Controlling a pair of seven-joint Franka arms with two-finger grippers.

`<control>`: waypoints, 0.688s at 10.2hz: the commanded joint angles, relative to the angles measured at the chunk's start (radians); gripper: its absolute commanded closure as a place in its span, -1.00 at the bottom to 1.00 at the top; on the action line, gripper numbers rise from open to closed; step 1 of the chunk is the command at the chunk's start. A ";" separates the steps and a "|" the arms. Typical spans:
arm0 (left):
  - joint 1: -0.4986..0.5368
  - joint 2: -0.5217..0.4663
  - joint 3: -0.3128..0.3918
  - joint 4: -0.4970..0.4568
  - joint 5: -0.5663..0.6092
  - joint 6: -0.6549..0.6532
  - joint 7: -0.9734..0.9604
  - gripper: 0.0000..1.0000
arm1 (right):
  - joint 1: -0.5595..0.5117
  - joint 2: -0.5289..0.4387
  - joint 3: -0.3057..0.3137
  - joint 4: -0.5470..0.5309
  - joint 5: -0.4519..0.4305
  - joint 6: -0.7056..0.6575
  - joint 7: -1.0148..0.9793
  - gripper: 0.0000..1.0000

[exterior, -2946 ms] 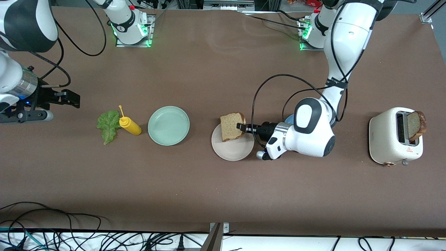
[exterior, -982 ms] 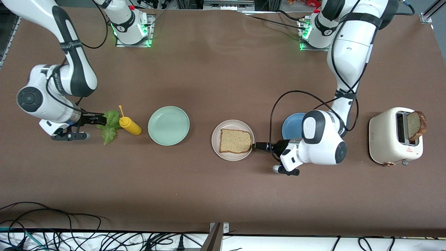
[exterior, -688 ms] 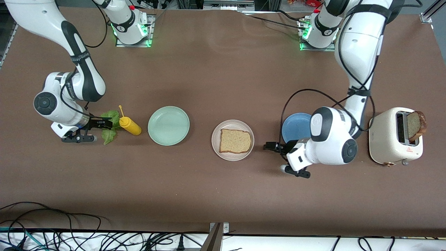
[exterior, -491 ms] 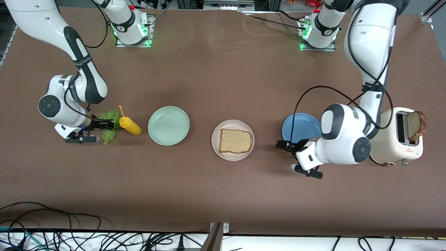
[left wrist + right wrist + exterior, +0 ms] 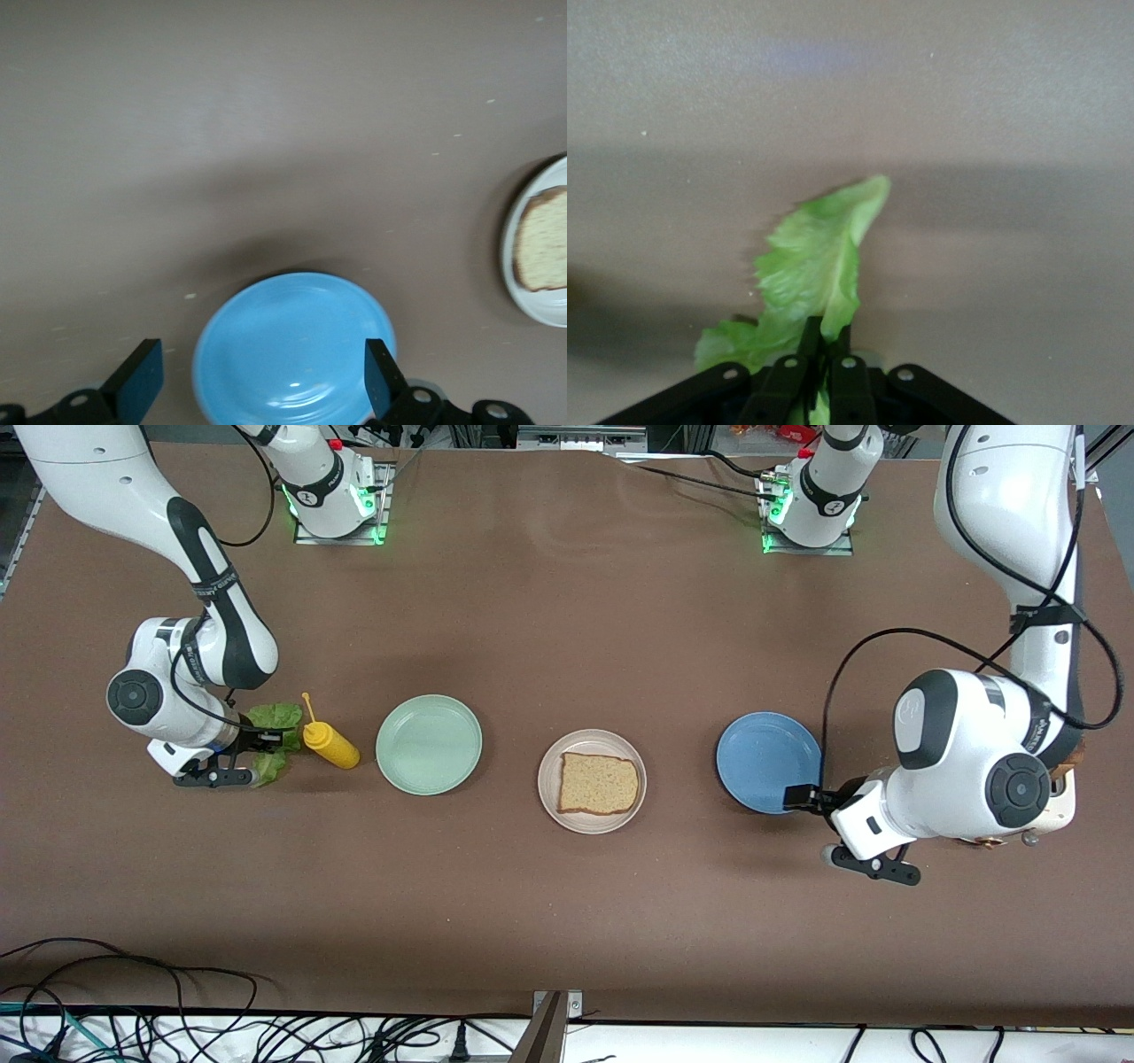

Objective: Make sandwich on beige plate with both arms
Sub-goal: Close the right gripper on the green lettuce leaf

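One brown bread slice [image 5: 599, 783] lies flat on the beige plate [image 5: 591, 740] at the table's middle; the left wrist view shows the slice [image 5: 542, 239] and the plate [image 5: 523, 301] at its edge. The ruffled green lettuce leaf [image 5: 270, 716] is at the right arm's end of the table, beside a yellow bottle. My right gripper [image 5: 276, 737] is shut on the lettuce [image 5: 815, 266], its fingers [image 5: 811, 341] pinching the leaf's near end. My left gripper [image 5: 802, 797] hangs open over the blue plate's [image 5: 762, 762] edge, holding nothing; its fingertips [image 5: 142, 376] straddle the blue plate [image 5: 292, 345].
A yellow squeeze bottle [image 5: 330, 746] lies next to the lettuce. The mint-green plate [image 5: 429, 744] sits between the bottle and the beige plate. A white toaster [image 5: 1063, 806] at the left arm's end is mostly hidden by the left arm.
The left gripper let go of the bread on the beige plate and drew back across the blue plate toward the toaster. The right gripper came down and shut on the lettuce.
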 commanded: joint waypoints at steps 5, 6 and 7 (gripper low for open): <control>0.076 -0.070 -0.004 -0.024 0.051 -0.012 -0.006 -1.00 | -0.003 -0.056 0.012 0.315 -0.001 -0.424 -0.009 1.00; 0.076 -0.072 -0.004 -0.024 0.051 -0.012 -0.006 -1.00 | 0.000 -0.056 0.015 0.392 0.002 -0.529 -0.006 1.00; 0.079 -0.073 -0.001 -0.024 0.051 -0.012 -0.006 -1.00 | 0.003 -0.058 0.023 0.459 0.006 -0.627 0.003 1.00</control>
